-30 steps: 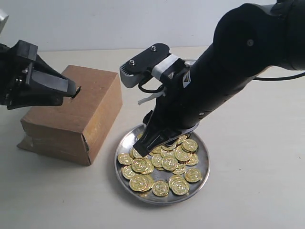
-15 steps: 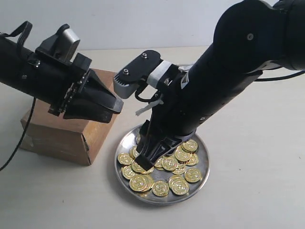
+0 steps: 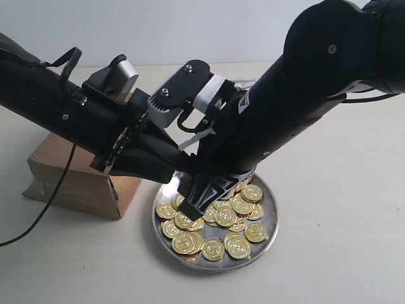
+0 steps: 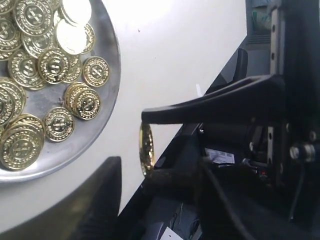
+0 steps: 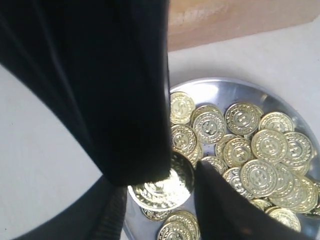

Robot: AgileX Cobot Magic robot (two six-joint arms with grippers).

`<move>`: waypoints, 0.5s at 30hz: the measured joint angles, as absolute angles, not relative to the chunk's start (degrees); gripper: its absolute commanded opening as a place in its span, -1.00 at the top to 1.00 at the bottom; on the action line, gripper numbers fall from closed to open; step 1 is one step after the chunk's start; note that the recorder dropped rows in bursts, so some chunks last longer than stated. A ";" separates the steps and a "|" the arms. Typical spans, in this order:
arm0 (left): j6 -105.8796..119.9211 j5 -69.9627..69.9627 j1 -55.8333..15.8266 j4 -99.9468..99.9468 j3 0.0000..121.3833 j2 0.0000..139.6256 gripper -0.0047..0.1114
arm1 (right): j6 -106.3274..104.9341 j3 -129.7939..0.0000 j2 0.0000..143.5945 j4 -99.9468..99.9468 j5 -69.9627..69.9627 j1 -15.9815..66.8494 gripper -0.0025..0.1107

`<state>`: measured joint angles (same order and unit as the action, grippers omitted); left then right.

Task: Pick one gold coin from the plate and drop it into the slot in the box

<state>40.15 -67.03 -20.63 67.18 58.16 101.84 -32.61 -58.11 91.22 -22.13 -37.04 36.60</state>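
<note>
The silver plate (image 3: 269,209) holds several gold coins (image 3: 223,216). My right gripper (image 3: 197,204) hangs low over the plate's near-left part, shut on one gold coin (image 5: 165,189), pinching it by its rim. In the left wrist view this coin (image 4: 146,150) shows edge-on between the right fingers (image 4: 210,102). My left gripper (image 3: 169,170) reaches across from the box side, open, with one finger (image 4: 95,200) beside the coin and another finger (image 5: 115,100) covering part of its face. The brown box (image 3: 63,171) lies under the left arm; its slot is hidden.
The plate's rim (image 4: 107,60) lies close to the box's near corner (image 3: 117,209). A black cable (image 3: 44,202) trails from the left arm over the box's side to the pale tabletop (image 3: 342,190).
The left arm swung from above the box across to the plate, bringing its open gripper up to the right gripper. The right gripper stayed over the plate, shifting slightly left.
</note>
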 measured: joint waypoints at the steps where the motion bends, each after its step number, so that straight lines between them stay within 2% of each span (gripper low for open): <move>1: 40.05 -67.03 -20.87 67.46 58.16 101.84 0.13 | -32.61 -58.11 91.22 -22.13 -36.80 36.60 0.51; 15: 37.32 -63.20 -22.61 67.83 58.16 103.54 0.13 | -32.75 -58.11 91.22 -22.01 -34.99 36.60 0.51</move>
<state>37.32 -63.20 -22.61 67.83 58.16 103.54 -32.75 -58.11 91.22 -22.01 -34.99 36.60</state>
